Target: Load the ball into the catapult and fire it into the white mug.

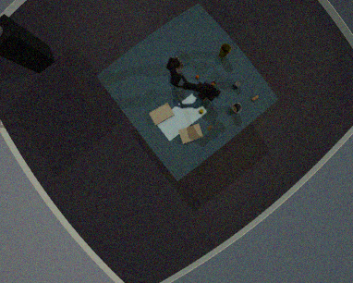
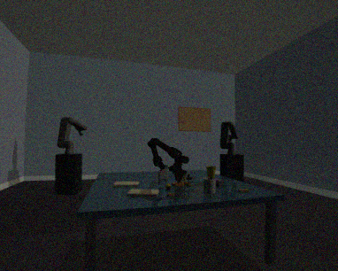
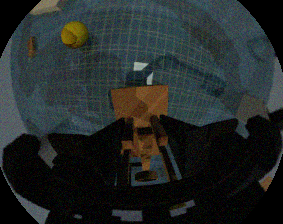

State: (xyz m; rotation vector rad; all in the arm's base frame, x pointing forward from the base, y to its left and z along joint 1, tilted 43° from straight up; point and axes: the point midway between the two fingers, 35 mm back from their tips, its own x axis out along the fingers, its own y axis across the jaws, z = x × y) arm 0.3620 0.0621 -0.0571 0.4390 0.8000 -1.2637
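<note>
hand (image 3: 142, 141): pinching the orange catapult (image 3: 141, 106) from above; fingers are dark lumps low in the wrist view, so the exact hold is hard to see.
why held so: prob. to turn the catapult and aim it, since it has to face the mug before firing. My guess only.
arm (image 1: 184, 83): black, stands near the middle of the bench's far edge, bends over twd the middle.
catapult spot: about mid-bench, right under the hand; top view shows just a bit of orange beside the hand.
catapult long axis: in the wrist view it runs straight away from the hand, wide orange end farthest. Which bench edge that faces, can't tell, too dark.
ball (image 3: 75, 32): yellow, round, lies on the bench apart from the catapult, up and left of it in the wrist view. Not loaded yet.
white mug (image 1: 236, 108): upright, open top, nearer the right corner of the bench, apart from the hand.
green cup (image 1: 225, 49): tall, by the far-right edge, not the target.
flat stuff: white glare (image 1: 182, 121) w/ two tan boards (image 1: 161, 113) on the near-left side of the middle, out of the shot line I think.
task so far: early; load, aim and fire all look undone.
</note>
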